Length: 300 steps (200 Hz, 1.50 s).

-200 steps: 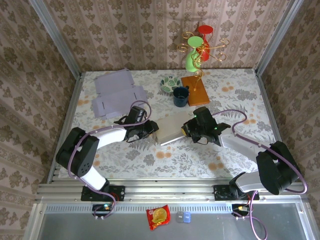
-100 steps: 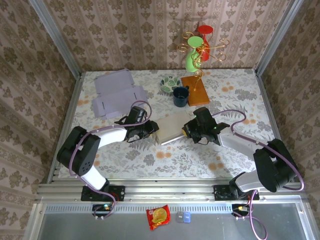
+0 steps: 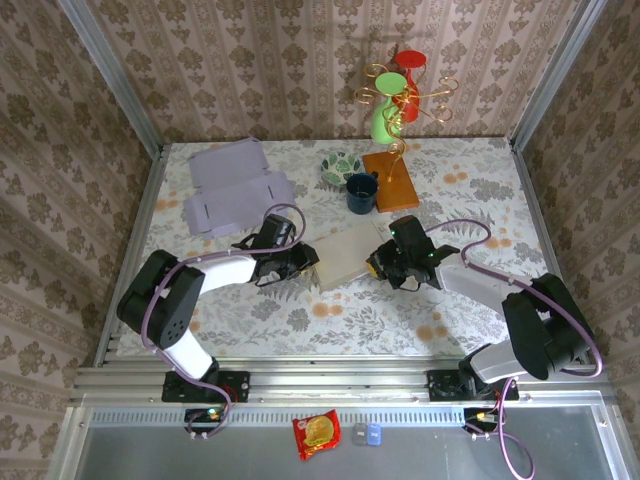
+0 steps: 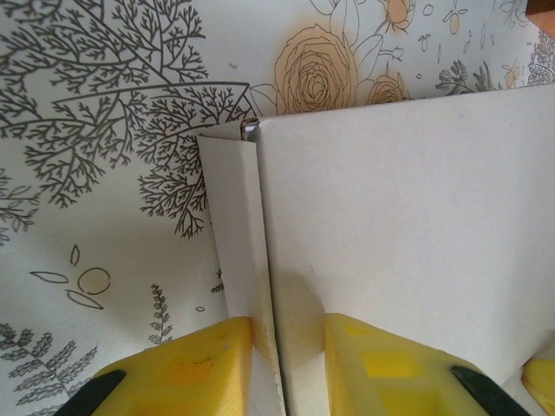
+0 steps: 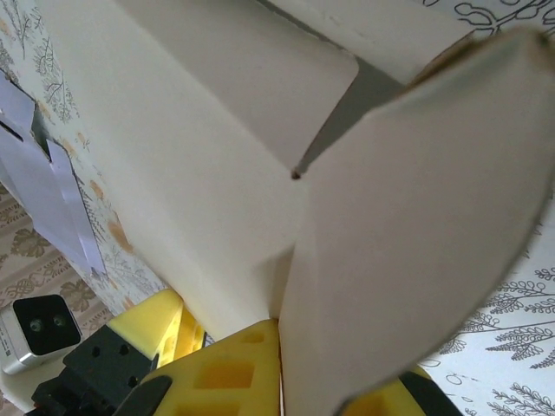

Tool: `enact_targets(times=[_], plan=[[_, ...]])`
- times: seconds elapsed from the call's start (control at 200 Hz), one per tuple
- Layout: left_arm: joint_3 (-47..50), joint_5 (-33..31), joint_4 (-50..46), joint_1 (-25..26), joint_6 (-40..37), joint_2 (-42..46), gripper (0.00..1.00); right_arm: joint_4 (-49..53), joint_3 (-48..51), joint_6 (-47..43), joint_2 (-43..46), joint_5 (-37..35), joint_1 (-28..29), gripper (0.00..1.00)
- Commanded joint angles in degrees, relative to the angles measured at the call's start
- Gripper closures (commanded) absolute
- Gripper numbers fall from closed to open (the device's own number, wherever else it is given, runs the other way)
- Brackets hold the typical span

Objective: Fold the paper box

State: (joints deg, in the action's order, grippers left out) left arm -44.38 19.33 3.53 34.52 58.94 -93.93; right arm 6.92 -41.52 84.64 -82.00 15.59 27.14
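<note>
White card box (image 3: 347,254) lies in the middle of the table (image 3: 250,312). The left gripper (image 4: 288,351) pinches its left edge, and the right gripper (image 3: 379,266) clamps the raised flap (image 5: 416,243). If they pull apart, the thin card may tear or slip out.

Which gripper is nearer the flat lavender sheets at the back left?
Left. The left gripper sits at the white paper box's left edge, diagonally near-right of the lavender sheets; the right gripper is past the box, farther right.
</note>
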Motion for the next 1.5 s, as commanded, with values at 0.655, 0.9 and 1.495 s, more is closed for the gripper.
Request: enact_targets(times=[0.655,0.9,1.495], plan=[[-3.96,-2.44,-11.59,0.55,-9.39,-2.48,0.74,24.96,-12.03,-45.82,8.37,5.41,-15.79,0.39],[-6.14,-2.46,-13.28,0.54,-12.34,-3.92,0.74,27.73,-21.28,-61.94,-10.63,11.58,-16.74,0.45],[-7.94,-1.79,-13.78,0.64,-13.76,-5.65,0.74,26.09,-21.94,-65.98,-22.95,12.50,-15.89,0.58]])
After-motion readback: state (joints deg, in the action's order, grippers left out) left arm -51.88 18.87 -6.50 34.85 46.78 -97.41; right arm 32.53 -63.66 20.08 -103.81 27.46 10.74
